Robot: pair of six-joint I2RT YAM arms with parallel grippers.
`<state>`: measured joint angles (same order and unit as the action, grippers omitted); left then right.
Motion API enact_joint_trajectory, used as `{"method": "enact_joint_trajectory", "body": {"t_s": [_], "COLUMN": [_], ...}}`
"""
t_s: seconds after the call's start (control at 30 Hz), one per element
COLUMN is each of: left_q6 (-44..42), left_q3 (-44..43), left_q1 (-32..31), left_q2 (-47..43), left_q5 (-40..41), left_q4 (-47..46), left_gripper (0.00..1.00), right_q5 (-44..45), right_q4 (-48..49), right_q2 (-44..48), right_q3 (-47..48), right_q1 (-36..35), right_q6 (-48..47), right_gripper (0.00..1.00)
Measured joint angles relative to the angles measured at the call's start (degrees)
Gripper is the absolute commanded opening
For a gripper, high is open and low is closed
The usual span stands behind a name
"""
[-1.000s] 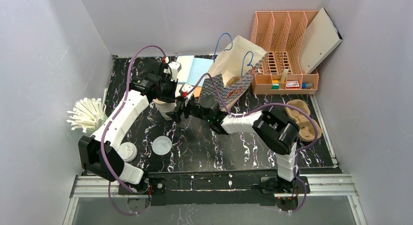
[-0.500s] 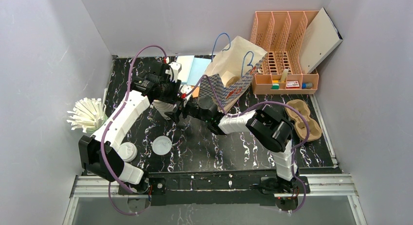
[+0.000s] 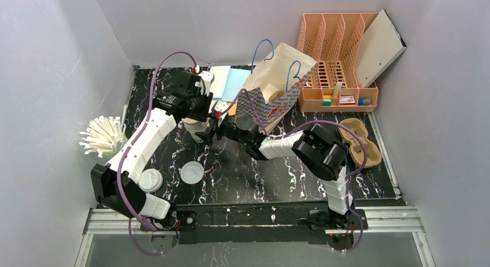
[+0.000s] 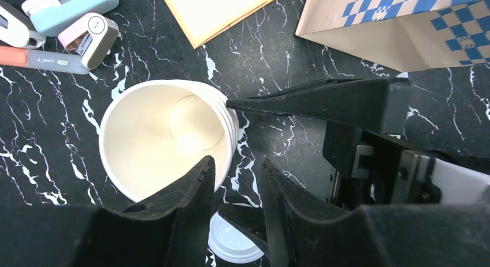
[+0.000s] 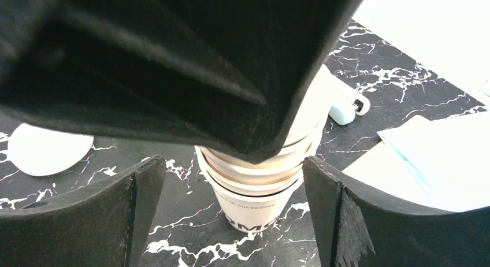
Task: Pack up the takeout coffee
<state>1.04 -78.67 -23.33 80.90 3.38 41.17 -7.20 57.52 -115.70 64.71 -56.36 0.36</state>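
The takeout coffee is out of view; no dark green cup shows. A stack of cream paper cups (image 3: 196, 127) (image 4: 156, 140) (image 5: 260, 203) stands upright on the black marble table. My left gripper (image 3: 200, 114) (image 4: 237, 162) hovers over the stack's right rim, its fingers a little apart with nothing between them; it is part open. It fills the top of the right wrist view as a dark mass. My right gripper (image 3: 215, 126) (image 5: 232, 163) is low at the stack's right. It stands wide open, with a finger on either side of the bottom cup and neither touching it.
A checked paper bag (image 3: 277, 82) stands open behind the arms. Two white lids (image 3: 191, 172) (image 3: 150, 179) lie near the front left. A straw holder (image 3: 104, 136) is at the left wall. A peach organiser (image 3: 338, 59) and a cup carrier (image 3: 358, 141) sit at the right. Small staplers (image 4: 69, 13) lie behind the stack.
My left gripper has gone from shut to a little open above the stack. The right arm crept slightly left toward the cups, jaws still wide.
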Motion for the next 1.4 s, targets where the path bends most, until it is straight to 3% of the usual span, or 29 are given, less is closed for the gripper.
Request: {"method": "enact_joint_trajectory", "body": {"t_s": [0.8,1.27,1.4], "left_q6": [0.02,0.31,0.48], "left_q3": [-0.96,-0.11,0.35], "left_q1": [-0.07,-0.07,-0.07], "left_q2": [1.95,2.38,2.86], "left_q5": [1.99,2.05,2.25], "left_q4": [-2.34,-3.13,-3.21], "left_gripper": [0.35,0.22,0.12], "right_q5": [-0.02,0.00,0.00], "right_q4": [0.07,0.07,0.09], "right_q2": [0.00,0.00,0.00], "right_q3": [0.00,0.00,0.00], "right_q1": [0.00,0.02,0.00], "right_q6": [-1.11,-1.90,-1.92], "right_gripper": [0.95,0.96,0.96]}}
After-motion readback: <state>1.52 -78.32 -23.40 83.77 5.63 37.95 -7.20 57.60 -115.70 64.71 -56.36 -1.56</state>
